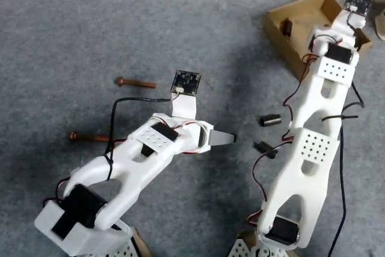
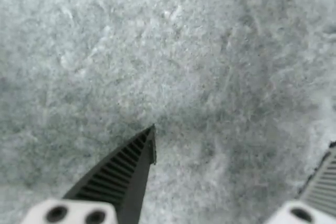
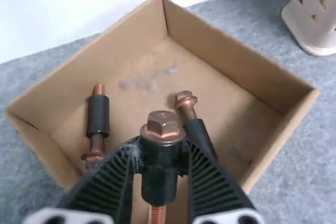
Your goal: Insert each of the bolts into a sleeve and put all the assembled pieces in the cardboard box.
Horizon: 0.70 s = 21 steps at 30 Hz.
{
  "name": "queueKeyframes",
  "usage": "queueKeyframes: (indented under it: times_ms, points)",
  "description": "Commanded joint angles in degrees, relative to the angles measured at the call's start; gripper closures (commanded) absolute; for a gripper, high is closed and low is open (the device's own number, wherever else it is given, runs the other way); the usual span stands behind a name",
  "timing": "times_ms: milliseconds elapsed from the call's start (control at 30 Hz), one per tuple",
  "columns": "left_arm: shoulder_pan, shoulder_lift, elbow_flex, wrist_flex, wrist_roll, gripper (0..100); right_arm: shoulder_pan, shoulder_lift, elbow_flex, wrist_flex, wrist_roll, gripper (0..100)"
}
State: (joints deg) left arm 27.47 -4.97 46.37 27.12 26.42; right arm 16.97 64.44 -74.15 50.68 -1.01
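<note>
Over the cardboard box [image 3: 226, 51], the right gripper [image 3: 160, 153] pinches an assembled piece: a copper-coloured held bolt [image 3: 161, 125] with a hexagonal head, pushed through a smooth black cylindrical held sleeve [image 3: 159, 174]. Ribbed black fingers [image 3: 113, 182] clamp the sleeve from both sides. The piece's long axis runs across the fingers, head up, threaded shank emerging below. On the box's plain brown floor lie a first finished piece [image 3: 97, 119] and a second finished piece [image 3: 195, 127], flat, heads at opposite ends. Beside the right arm, on the fuzzy grey carpet [image 1: 60, 40], rest a near sleeve [image 1: 265, 148] and a far sleeve [image 1: 271, 120]. Well apart lie a near bolt [image 1: 90, 137] and a far bolt [image 1: 135, 82], heads away from the box. The left gripper [image 2: 242, 136] hangs spread above bare carpet.
</note>
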Motion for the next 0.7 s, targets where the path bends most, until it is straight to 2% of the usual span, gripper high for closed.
queueKeyframes:
  times_ms: [0,300,600,667]
  points:
    - [-0.13,-0.13,-2.59,-1.32,-0.35,56,0.75,-0.48,-4.18,-1.98,0.70,99.4]
    - [-0.13,-0.13,-2.59,-1.32,-0.35,56,0.66,4.88,-4.18,-1.45,0.35,99.4]
    - [-0.13,-0.13,-2.68,-1.32,-0.35,56,-3.03,4.00,-5.49,16.48,0.18,99.4]
    - [-0.22,-0.13,-2.68,-1.32,-0.35,56,-3.30,2.51,-6.29,20.97,-2.46,99.4]
